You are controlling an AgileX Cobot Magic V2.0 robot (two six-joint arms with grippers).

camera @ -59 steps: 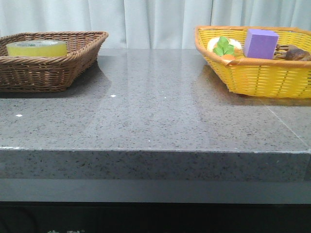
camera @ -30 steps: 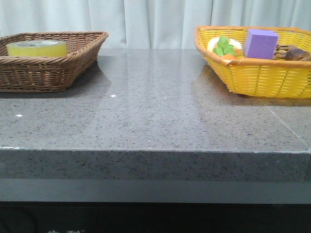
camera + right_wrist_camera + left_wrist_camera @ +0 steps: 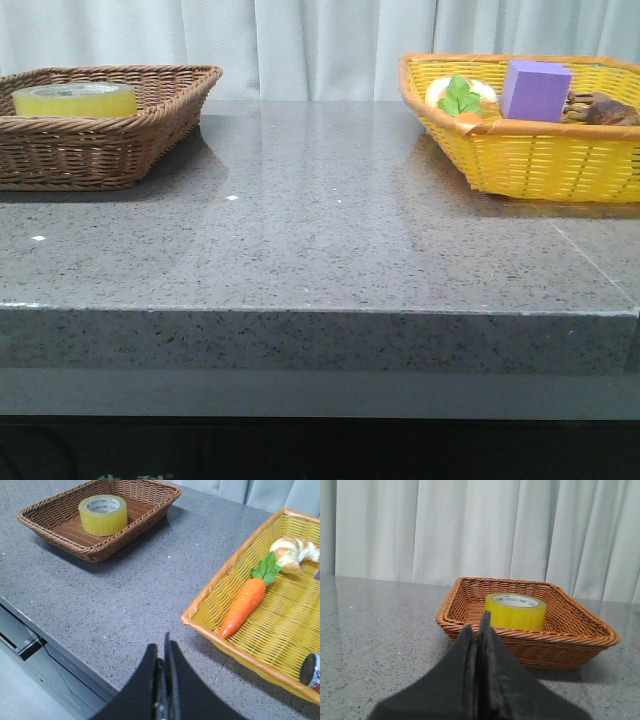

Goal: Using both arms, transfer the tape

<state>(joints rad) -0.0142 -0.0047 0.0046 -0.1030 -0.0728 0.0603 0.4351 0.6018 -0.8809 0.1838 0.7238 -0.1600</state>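
Nothing shifted on the worktop [image 3: 320,240] since a second ago: same baskets, same contents, no arm in the front view.

Left pincer [image 3: 478,630] closed tight, fingers pressed together, holding nothing; hovering low over the grey speckled stone. Straight ahead of its tips, just beyond: brown wicker basket [image 3: 570,640], with the tape [image 3: 515,611] lying flat inside, core opening up, well clear of the fingers.

Right pincer [image 3: 163,652] likewise shut and empty, raised above the near edge of the stone. Far ahead and off to one side: the tape [image 3: 103,514] in its brown basket. Close by on the other side: yellow wicker basket [image 3: 210,630] holding a toy carrot [image 3: 245,605], a croissant [image 3: 292,552], a purple block [image 3: 537,90].
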